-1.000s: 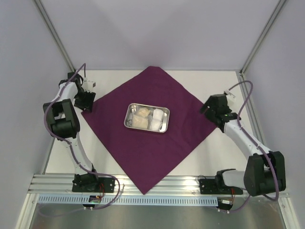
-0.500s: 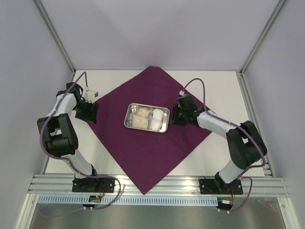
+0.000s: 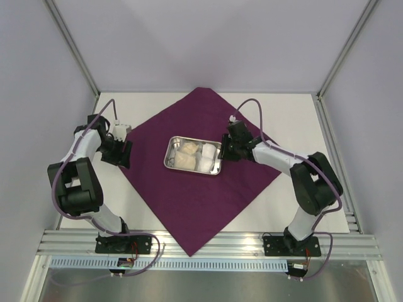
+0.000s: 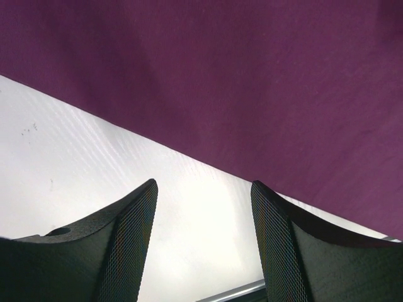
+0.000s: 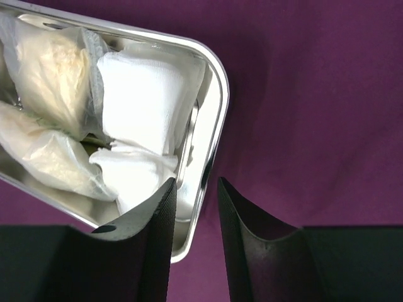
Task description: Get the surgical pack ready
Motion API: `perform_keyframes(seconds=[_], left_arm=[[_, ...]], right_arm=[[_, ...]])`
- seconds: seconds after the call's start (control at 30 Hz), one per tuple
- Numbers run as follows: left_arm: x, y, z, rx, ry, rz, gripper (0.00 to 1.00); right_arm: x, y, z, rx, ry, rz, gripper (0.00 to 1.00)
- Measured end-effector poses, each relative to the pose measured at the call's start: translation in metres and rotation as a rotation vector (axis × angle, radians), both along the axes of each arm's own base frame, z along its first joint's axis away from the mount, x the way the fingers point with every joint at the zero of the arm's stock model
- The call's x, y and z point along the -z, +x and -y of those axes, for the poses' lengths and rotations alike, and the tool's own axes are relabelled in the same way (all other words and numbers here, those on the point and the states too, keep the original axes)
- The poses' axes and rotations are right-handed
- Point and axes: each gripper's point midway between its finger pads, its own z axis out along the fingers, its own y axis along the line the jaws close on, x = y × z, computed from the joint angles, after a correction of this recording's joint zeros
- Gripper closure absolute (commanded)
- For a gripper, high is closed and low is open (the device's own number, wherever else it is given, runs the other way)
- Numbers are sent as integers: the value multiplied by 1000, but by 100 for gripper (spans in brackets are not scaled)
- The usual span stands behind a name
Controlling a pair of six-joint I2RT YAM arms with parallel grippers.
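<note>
1. The surgical pack (image 3: 189, 201) lies spread flat as a purple diamond on the white table (image 4: 75, 157), unmoved since a second ago.
2. The steel tray (image 5: 218, 107) sits at its centre, holding white gauze (image 5: 148, 94) and clear pouches (image 5: 53, 69).
3. The right gripper (image 5: 195, 184) has swung in from the drape's right corner to the tray's right rim. Its jaws are narrowly parted, with the rim showing in the gap.
4. The left gripper (image 4: 201, 189) has edged slightly nearer and hangs wide apart over bare table beside the drape's left edge, grasping nothing.

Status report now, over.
Left end effector open, at surgical pack left corner. Right end effector open, at tray rim. Pack spread flat, loaded tray on it.
</note>
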Motion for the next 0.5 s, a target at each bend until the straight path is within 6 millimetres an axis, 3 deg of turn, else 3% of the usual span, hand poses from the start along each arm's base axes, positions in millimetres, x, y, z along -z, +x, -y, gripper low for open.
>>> perform_keyframes(seconds=[0.07,0.17,0.33,0.5], left_arm=[[0,0,1,1,-4,4,30],[2,-2,3,2,-15,-3,30],[6,-7,5,3,-23,-18,30],[6,-8,6,4,-26,-20,30]], right_arm=[[8,3,-3,-5,-5,-16,73],[25,0,-5,-17,-15,-60,92],[27,-1,-3,-22,-23,-55,99],[27,-15,6,-35,-42,-65,99]])
